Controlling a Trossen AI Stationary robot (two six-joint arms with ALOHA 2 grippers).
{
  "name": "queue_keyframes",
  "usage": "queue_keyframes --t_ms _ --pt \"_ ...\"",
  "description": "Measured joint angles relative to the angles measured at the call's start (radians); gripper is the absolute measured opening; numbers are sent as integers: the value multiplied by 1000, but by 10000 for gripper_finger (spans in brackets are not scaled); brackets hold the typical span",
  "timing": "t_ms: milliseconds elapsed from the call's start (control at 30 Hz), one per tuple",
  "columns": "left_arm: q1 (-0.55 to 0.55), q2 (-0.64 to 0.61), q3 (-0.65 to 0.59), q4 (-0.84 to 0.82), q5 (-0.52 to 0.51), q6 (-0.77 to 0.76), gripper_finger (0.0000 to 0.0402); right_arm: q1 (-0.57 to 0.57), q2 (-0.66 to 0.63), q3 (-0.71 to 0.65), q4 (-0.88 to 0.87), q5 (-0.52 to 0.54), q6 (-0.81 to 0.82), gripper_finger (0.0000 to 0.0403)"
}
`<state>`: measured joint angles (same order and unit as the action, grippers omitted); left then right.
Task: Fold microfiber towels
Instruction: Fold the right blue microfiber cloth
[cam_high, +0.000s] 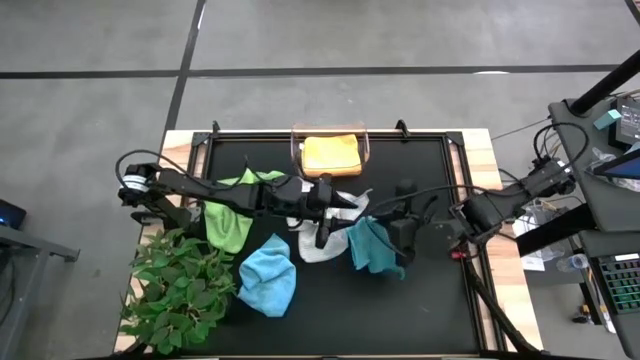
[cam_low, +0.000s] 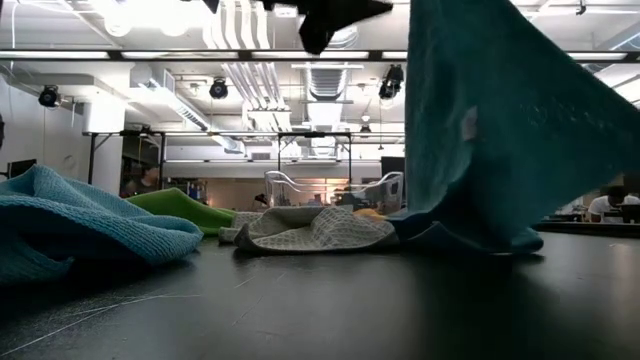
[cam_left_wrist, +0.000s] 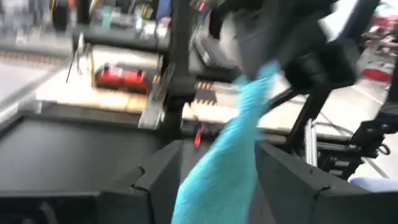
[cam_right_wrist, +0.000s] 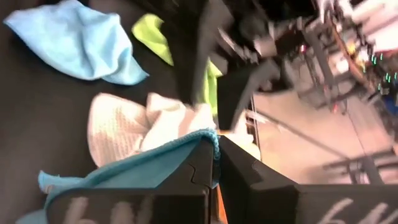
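Teal cloth (cam_high: 372, 246) hangs from the right claw (cam_right_wrist: 216, 163), whose fingers are pressed together on its upper edge (the right wrist view shows the hem pinched between them), lifting it above the middle of the black worktop (cam_high: 420, 300) while its lower end trails on the surface. The left claw (cam_left_wrist: 217, 168) sits just beside it, over the worktop's centre, fingers spread apart with the teal cloth hanging loosely between them, not gripped. A pale grey-white towel (cam_high: 325, 235) lies crumpled under and between the two claws, touching the teal one. The light blue towel (cam_high: 268, 275) is bunched near the front, beside a leafy green plant (cam_high: 175, 290). The lime green towel (cam_high: 228, 220) lies under the left arm. The yellow-orange towel (cam_high: 331, 154) rests folded in a clear bin (cam_high: 366, 145) at the far edge.
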<state>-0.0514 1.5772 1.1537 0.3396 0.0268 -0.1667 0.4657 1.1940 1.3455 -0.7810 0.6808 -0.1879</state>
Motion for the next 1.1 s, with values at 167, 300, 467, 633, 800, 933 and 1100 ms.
queue_keyframes --t_ms 167,300,467,633,800,933,1100 --pt "-21 7 0 94 -21 94 247 -71 26 86 -91 8 155 8" --pt "-29 42 1 107 -161 109 271 -127 33 132 -125 10 186 8" --pt "-28 100 5 134 -370 158 273 -167 32 142 -129 10 153 8" --pt "-27 149 6 196 -373 166 273 -187 33 145 -131 10 162 8" --pt "-27 177 6 201 -443 146 273 -190 33 145 -128 9 163 8" --pt "-27 205 8 212 -520 130 273 -190 33 147 -128 9 189 8" --pt "-34 216 11 326 -526 121 273 -190 33 146 -127 31 238 8"
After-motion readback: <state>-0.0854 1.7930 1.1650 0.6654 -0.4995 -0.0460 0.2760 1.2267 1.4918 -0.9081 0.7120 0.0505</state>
